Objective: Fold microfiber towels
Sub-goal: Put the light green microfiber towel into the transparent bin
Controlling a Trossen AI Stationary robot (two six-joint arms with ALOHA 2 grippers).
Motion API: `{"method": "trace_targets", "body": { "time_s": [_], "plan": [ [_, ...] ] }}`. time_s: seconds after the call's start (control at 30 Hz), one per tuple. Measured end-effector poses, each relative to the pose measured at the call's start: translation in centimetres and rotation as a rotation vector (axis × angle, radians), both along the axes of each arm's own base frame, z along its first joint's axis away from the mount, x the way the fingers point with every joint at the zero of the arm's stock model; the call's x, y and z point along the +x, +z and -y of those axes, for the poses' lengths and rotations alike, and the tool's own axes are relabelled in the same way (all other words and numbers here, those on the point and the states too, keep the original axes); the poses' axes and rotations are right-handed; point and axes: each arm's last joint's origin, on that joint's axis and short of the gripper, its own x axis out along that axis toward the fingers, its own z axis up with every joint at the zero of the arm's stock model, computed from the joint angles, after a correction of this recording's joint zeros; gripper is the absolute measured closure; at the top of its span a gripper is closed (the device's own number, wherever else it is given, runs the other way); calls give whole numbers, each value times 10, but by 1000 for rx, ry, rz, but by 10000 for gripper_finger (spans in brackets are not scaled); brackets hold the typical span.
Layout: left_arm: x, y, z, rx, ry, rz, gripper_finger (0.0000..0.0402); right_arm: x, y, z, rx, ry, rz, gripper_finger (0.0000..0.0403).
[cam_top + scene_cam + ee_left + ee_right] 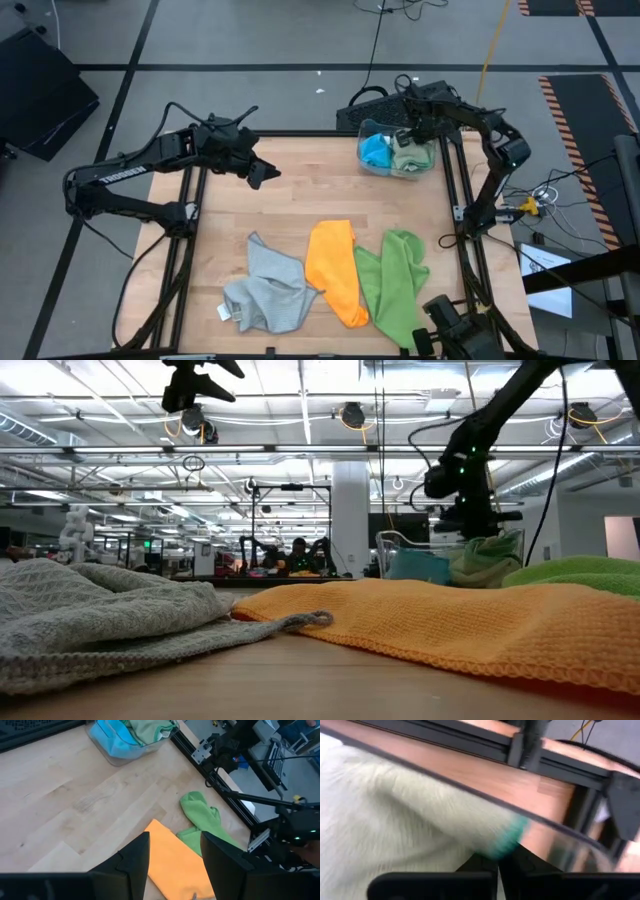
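Three microfiber towels lie crumpled on the near half of the wooden table: grey (268, 292), orange (335, 270) and lime green (395, 280). A clear bin (368, 128) at the far right holds a bright blue towel (375, 150) and a sage green towel (412, 160). My right gripper (498, 867) is shut and points down into the bin, right at the sage green towel (395, 815). My left gripper (174, 865) hangs open in the air over the table's far left part (262, 172), with nothing between its fingers. My right gripper's shut fingertips come from above at the sage green towel's teal-hemmed edge (510, 842) inside the bin. I cannot tell whether they touch the cloth. The towel lies in the bin beside the blue one.
Bare wood (300, 190) spreads between the bin and the three towels. Black frame rails (455, 190) run along the table's sides. The bin's clear wall (470, 790) stands close by my right gripper. Beyond the table's far edge lie a dark mesh-patterned object and cables.
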Motion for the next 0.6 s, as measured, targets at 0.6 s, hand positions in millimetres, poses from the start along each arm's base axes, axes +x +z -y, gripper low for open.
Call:
{"method": "trace_targets", "body": {
  "time_s": [0.6],
  "plan": [
    [0,0,0,2,-21,3,227,3,57,-35,-24,-48,314,403]
  ]
}}
